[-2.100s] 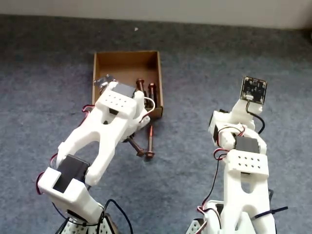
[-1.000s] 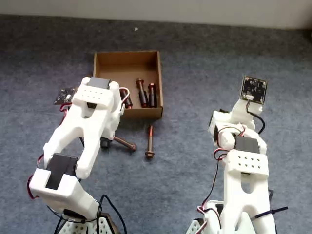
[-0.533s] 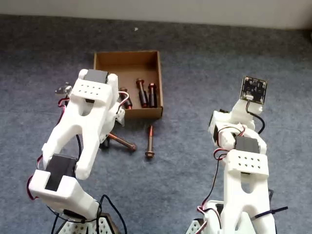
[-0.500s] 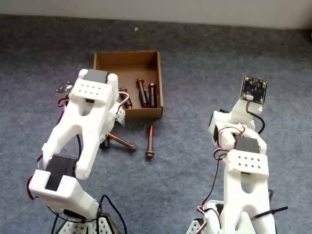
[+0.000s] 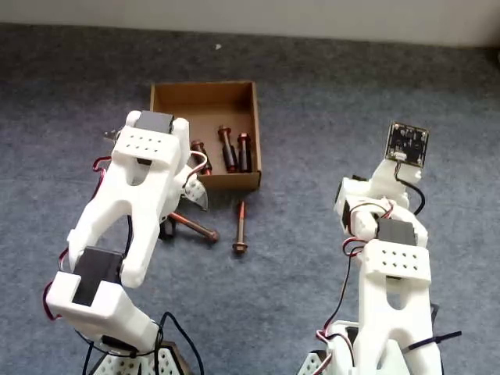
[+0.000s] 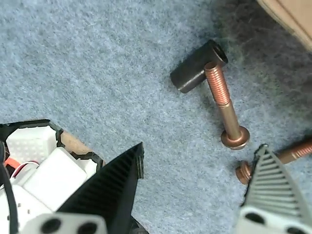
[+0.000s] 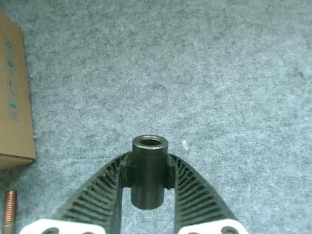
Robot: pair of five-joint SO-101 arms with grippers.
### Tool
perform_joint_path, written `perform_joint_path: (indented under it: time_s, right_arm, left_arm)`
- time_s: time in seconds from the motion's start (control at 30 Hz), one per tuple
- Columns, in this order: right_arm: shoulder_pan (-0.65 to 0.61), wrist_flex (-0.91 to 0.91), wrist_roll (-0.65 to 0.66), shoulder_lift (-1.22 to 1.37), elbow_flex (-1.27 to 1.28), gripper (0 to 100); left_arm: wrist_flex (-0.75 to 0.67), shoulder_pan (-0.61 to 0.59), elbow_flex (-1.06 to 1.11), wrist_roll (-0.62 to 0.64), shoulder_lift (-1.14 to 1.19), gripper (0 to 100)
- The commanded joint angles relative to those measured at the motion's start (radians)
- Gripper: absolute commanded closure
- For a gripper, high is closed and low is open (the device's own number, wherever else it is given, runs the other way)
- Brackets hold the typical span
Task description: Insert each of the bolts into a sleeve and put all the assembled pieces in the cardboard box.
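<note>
Grey fuzzy bench (image 5: 328, 101). One square cardboard box (image 5: 205, 100) at 11 o'clock, three copper bolt pieces (image 5: 244, 151) inside. Left gripper (image 6: 201, 151) spread over two loose threaded bolts (image 6: 227, 111) at box's 6 o'clock; black cylindrical sleeve (image 6: 197, 67) touching one. Right gripper (image 7: 147, 158) pinching second sleeve (image 7: 148, 185).
</note>
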Motion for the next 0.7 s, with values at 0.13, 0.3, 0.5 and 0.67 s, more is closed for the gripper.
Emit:
perform_joint_path:
  time_s: [0.13, 0.3, 0.5, 0.67]
  right_arm:
    - [0.012, -0.021, -0.002, -0.03, -0.01, 98.9]
    - [0.01, -0.021, -0.002, -0.03, -0.01, 98.9]
    - [0.01, -0.021, -0.002, -0.03, -0.01, 98.9]
    - [0.01, -0.021, -0.002, -0.03, -0.01, 98.9]
  left_arm:
    - [0.017, 0.076, 0.051, -0.066, -0.245, 65]
    - [0.015, 0.104, 0.076, -0.31, -0.424, 65]
    - [0.014, 0.104, 0.074, -0.649, -0.483, 65]
    - [-0.037, 0.085, 0.076, -1.053, -0.481, 65]
